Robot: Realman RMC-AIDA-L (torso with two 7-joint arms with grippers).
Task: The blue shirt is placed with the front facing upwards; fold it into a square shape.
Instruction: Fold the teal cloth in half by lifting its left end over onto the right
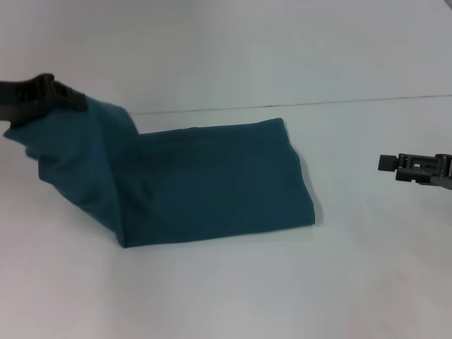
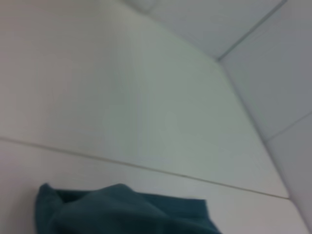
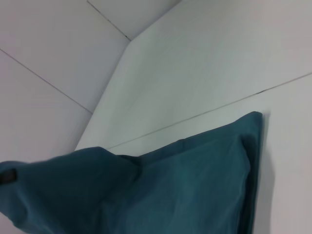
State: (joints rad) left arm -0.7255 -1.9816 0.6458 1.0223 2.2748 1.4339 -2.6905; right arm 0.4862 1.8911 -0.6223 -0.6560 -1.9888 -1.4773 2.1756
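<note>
The blue shirt point(image 1: 212, 180) lies folded into a long band on the white table point(image 1: 233, 296), plain teal side up, its left end lifted off the surface. The left gripper point(image 1: 67, 95) is clamped on that raised end, held above the table at the far left. The right gripper point(image 1: 385, 162) hovers to the right, well apart from the shirt; I cannot tell whether it is released or clenched.

I'm seeing the blue shirt point(image 1: 212, 183) lying folded on the table point(image 1: 233, 289), around the middle. Its nine-o'clock end is rising off the surface into the left gripper point(image 1: 67, 97), hanging at ten o'clock. The right gripper point(image 1: 385, 162) is sitting at three o'clock, apart from the cloth.
</note>
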